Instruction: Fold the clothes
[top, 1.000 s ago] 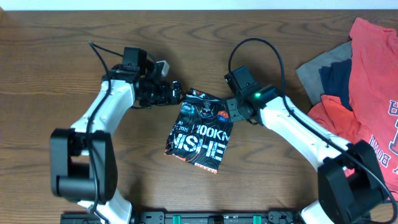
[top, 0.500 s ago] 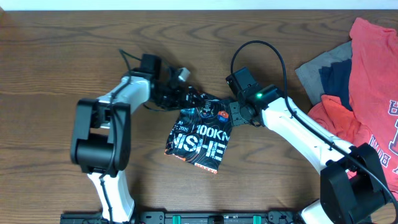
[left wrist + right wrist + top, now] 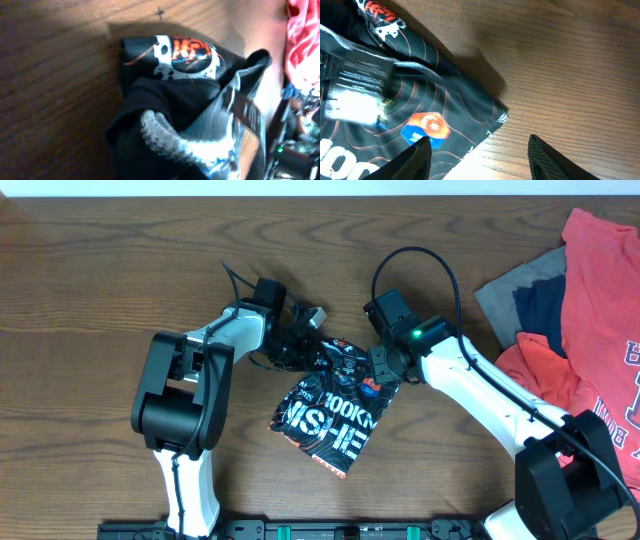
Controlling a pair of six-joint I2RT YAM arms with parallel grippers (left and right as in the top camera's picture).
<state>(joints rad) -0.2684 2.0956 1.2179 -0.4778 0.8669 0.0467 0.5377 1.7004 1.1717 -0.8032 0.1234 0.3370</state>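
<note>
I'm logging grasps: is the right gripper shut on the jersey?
No: the right wrist view shows the right gripper with fingers spread wide, the jersey corner and bare table between them.

Folded black jersey (image 3: 330, 420) lies tilted in the middle of the bench (image 3: 100, 300), lettering up. Left gripper (image 3: 318, 352) is at its rumpled top-left corner, right gripper (image 3: 383, 377) over the top-right edge. Red, grey and navy clothes pile (image 3: 590, 300) sits far right, well apart.

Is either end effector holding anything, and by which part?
Left end effector pinches the black jersey by its bunched upper-left corner; right end effector is open, holding nothing.
</note>
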